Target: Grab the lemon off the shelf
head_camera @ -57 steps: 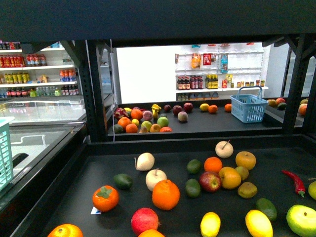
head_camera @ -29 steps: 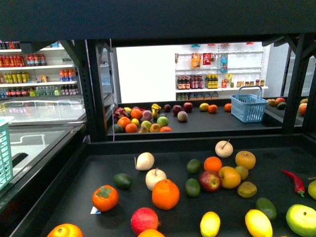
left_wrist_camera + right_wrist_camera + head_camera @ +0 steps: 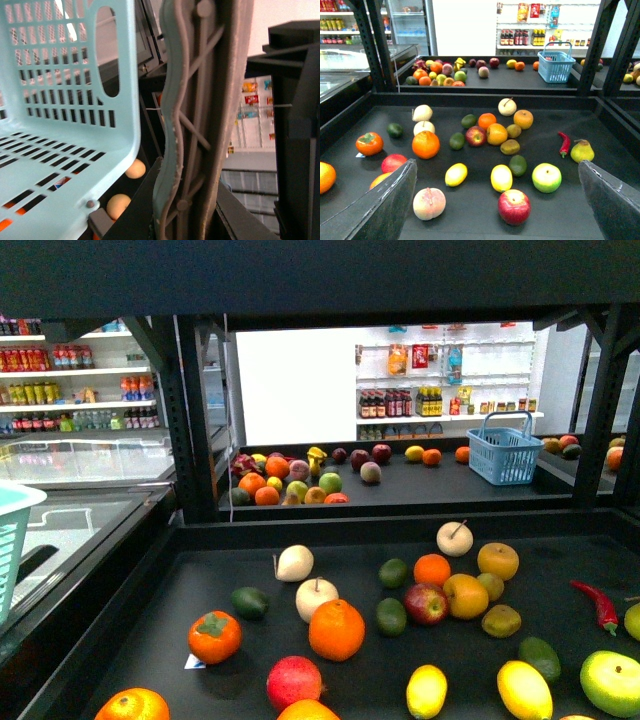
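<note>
My right gripper (image 3: 496,167) is spread wide. Its two grey fingers (image 3: 385,205) sit at opposite edges of the right wrist view, with a broad gap between them, and the wrist is pitched forward and a little downward. Of my left gripper (image 3: 197,130) I get only the dark fingers at the bottom, on either side of the basket's ribbed handle (image 3: 190,75), which is close against the lens and running lengthwise through the left wrist view. I can't tell how its jaws stand.
</note>
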`<act>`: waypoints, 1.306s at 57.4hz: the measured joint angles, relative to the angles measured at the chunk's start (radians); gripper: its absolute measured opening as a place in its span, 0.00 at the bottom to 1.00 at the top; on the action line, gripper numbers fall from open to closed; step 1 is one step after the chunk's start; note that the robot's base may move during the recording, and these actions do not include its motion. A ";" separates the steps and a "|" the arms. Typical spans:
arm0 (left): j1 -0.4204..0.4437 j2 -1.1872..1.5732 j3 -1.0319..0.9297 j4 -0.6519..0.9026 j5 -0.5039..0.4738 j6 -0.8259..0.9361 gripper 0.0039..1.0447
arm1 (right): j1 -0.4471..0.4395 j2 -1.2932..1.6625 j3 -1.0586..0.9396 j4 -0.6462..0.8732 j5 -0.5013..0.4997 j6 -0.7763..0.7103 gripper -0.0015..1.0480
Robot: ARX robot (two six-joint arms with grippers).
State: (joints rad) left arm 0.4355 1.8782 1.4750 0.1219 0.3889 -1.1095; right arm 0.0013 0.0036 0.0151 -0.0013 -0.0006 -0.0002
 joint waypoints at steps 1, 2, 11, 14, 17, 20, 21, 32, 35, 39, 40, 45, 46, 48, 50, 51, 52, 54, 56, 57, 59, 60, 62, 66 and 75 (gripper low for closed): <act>-0.006 -0.017 -0.007 -0.004 0.005 0.005 0.15 | 0.000 0.000 0.000 0.000 0.000 0.000 0.93; -0.012 -0.032 -0.013 -0.007 0.008 0.013 0.15 | 0.000 0.000 0.000 0.000 0.000 0.000 0.93; -0.088 -0.168 -0.040 -0.036 0.038 0.041 0.13 | 0.000 0.000 0.000 0.000 0.000 0.000 0.93; -0.122 -0.211 -0.044 -0.037 0.058 0.044 0.12 | 0.000 0.000 0.000 0.000 0.000 0.000 0.93; -0.158 -0.249 -0.048 -0.042 0.069 0.048 0.11 | 0.000 0.000 0.000 0.000 0.000 0.000 0.93; -0.197 -0.281 -0.057 -0.045 0.075 0.051 0.10 | 0.000 0.000 0.000 0.000 0.000 0.000 0.93; -0.213 -0.291 -0.062 -0.045 0.076 0.051 0.10 | 0.000 0.000 0.000 0.000 0.000 0.000 0.93; -0.373 -0.325 -0.153 -0.038 0.039 0.046 0.09 | 0.000 0.000 0.000 0.000 0.000 0.000 0.93; -0.414 -0.320 -0.176 -0.036 0.023 0.039 0.09 | 0.000 0.000 0.000 0.000 0.000 0.000 0.93; -0.461 -0.310 -0.198 -0.019 0.008 0.024 0.09 | 0.000 0.000 0.000 0.000 0.000 0.000 0.93; -0.476 -0.305 -0.201 -0.013 0.002 0.019 0.09 | 0.000 0.000 0.000 0.000 0.000 0.000 0.93; -0.543 -0.284 -0.203 0.010 -0.010 0.007 0.09 | 0.000 0.000 0.000 0.000 0.000 0.000 0.93; -0.560 -0.277 -0.203 0.019 -0.012 0.005 0.09 | 0.000 0.000 0.000 0.000 0.000 0.000 0.93; -0.584 -0.267 -0.203 0.034 -0.014 0.004 0.09 | 0.000 0.000 0.000 0.000 0.000 0.000 0.93; -0.615 -0.252 -0.201 0.047 -0.020 0.004 0.09 | 0.000 0.000 0.000 0.000 0.000 0.000 0.93; -0.623 -0.248 -0.200 0.049 -0.021 0.004 0.09 | 0.000 0.000 0.000 0.000 0.000 0.000 0.93; -0.638 -0.238 -0.198 0.054 -0.024 0.004 0.09 | 0.000 0.000 0.000 0.000 0.000 0.000 0.93; -0.659 -0.224 -0.194 0.059 -0.029 0.003 0.09 | 0.000 0.000 0.000 0.000 0.000 0.000 0.93; -0.685 -0.202 -0.186 0.064 -0.035 -0.003 0.09 | 0.000 0.000 0.000 0.000 0.000 0.000 0.93; -0.691 -0.196 -0.184 0.067 -0.037 -0.005 0.09 | 0.000 0.000 0.000 0.000 0.000 0.000 0.93; -0.713 -0.170 -0.175 0.078 -0.044 -0.015 0.09 | 0.000 0.000 0.000 0.000 0.000 0.000 0.93; -0.718 -0.163 -0.174 0.082 -0.046 -0.016 0.09 | 0.000 0.000 0.000 0.000 0.000 0.000 0.93; -0.736 -0.135 -0.166 0.100 -0.051 -0.028 0.09 | 0.000 0.000 0.000 0.000 0.000 0.000 0.93; -0.757 -0.093 -0.149 0.121 -0.060 -0.042 0.09 | 0.000 0.000 0.000 0.000 0.000 0.000 0.93; -0.805 -0.008 -0.102 0.154 -0.077 -0.063 0.09 | 0.000 0.000 0.000 0.000 0.000 0.000 0.93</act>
State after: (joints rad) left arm -0.3691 1.8702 1.3727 0.2756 0.3122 -1.1728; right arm 0.0013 0.0036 0.0151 -0.0013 -0.0006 -0.0002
